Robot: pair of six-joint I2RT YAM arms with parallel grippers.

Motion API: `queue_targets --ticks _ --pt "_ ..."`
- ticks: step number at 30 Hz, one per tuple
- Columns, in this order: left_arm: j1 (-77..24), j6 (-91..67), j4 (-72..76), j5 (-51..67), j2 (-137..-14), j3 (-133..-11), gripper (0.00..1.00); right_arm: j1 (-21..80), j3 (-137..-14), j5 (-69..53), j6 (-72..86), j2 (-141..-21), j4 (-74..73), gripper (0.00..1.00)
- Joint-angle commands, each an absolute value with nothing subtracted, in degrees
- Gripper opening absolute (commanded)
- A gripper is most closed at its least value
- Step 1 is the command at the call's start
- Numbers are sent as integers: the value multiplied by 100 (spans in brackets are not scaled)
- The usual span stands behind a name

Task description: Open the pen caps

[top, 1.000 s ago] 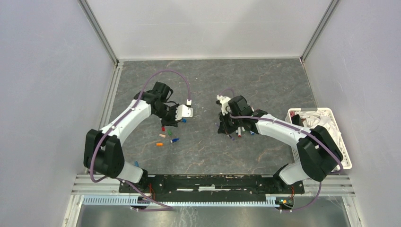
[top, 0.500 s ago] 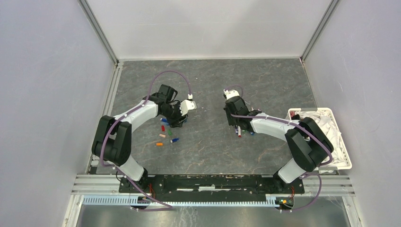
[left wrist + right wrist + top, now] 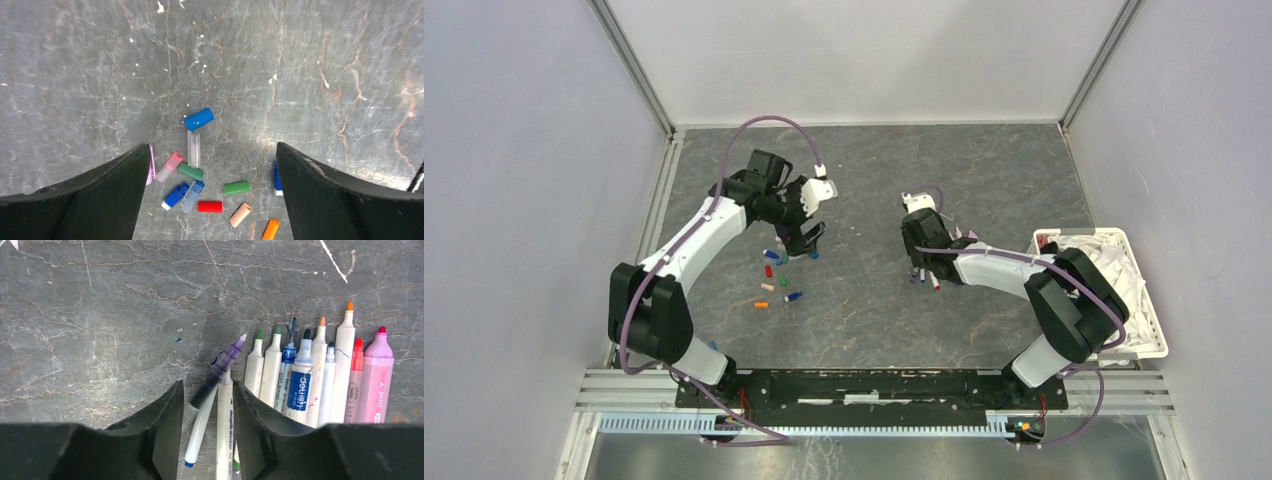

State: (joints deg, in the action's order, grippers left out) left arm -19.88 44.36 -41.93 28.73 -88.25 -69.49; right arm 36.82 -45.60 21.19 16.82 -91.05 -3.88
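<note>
Several loose pen caps (image 3: pixel 210 206) in blue, green, red, pink, tan and orange lie on the grey table, and a blue cap (image 3: pixel 199 119) lies farthest out. My left gripper (image 3: pixel 212 146) hangs above them, wide open and empty; in the top view the left gripper (image 3: pixel 802 232) is just beyond the caps (image 3: pixel 774 272). Several uncapped pens (image 3: pixel 300 385) lie side by side. My right gripper (image 3: pixel 208 385) is open low over them, with a dark purple-tipped pen (image 3: pixel 216 374) and a white pen (image 3: pixel 225 430) lying loose on the table between its fingers. From above, the right gripper (image 3: pixel 921 262) covers part of the pens (image 3: pixel 932 278).
A white basket (image 3: pixel 1159 330) holding a white cloth (image 3: pixel 1099 255) stands at the table's right edge, beside the right arm. Grey walls close in the table on the left, back and right.
Both grippers have opened. The left one let a cap drop and rose away from the pile. The right one released the purple-tipped pen, which now lies among the pens.
</note>
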Motion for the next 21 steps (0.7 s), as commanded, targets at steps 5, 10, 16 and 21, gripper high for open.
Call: queue_targets --ticks 5,10,16,21 --pt "-1667 3547 -4606 2881 -8267 -7792 100 3655 -4537 2359 1720 -8569 -403 57" --pt "-1239 3215 -4602 2573 -8174 -8038 100 3657 -4515 2666 1677 -7887 -690 72" --pt "-487 2534 -3926 2339 -8001 -7724 100 3580 -4138 3779 1564 -6691 -890 84" --pt "-173 1813 -2825 1912 -7869 -6961 100 3455 -2895 5930 744 -5785 752 91"
